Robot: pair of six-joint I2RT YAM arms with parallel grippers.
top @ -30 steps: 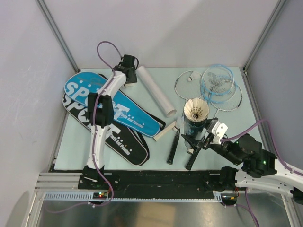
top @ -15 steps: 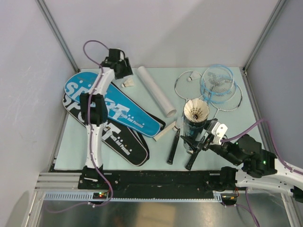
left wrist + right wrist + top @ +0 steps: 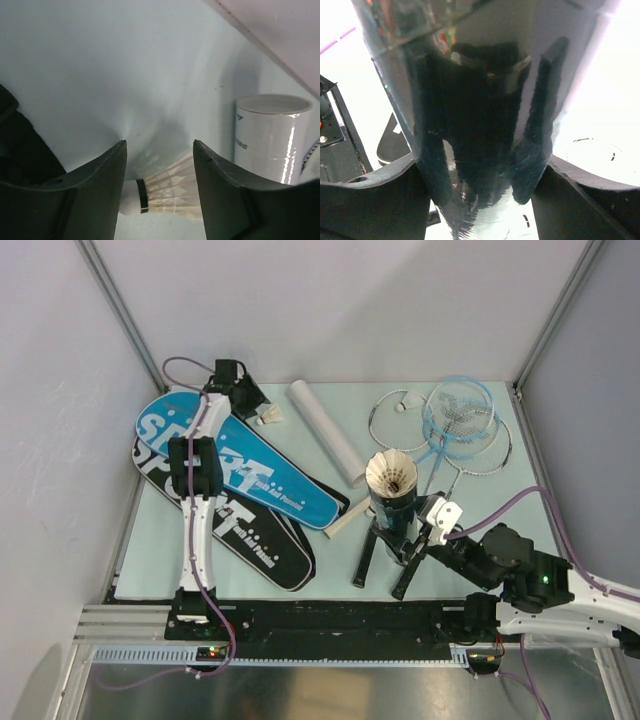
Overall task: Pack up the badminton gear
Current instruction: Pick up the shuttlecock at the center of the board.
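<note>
Pale green table (image 3: 330,565), gear scattered right across it. Over in the far left corner the left gripper (image 3: 159,147) sits low above a lone shuttlecock (image 3: 165,192). Its jaws are apart, one finger on each side. The shuttlecock lies on its side on the table, cork toward the left finger and feathers fanning toward the right one. I cannot tell whether either finger touches it. Just beside it on the right is the white tube (image 3: 270,135), which lies slanting toward the middle of the table in the top view.

On the other side, the right gripper (image 3: 480,195) is clamped on the black tube (image 3: 392,512), its fingers pressed against the glossy wall low down. The tube stands close to upright near the front middle, with a feather stack (image 3: 390,475) flaring out of its top. Its base is hidden, so I cannot say whether it rests on the table.

On the left, the blue bag (image 3: 235,465) lies flat across the black bag (image 3: 260,535). At the far right the rackets (image 3: 455,420) lie with heads overlapping, one blue-framed. Their handles reach down beside the black tube.
</note>
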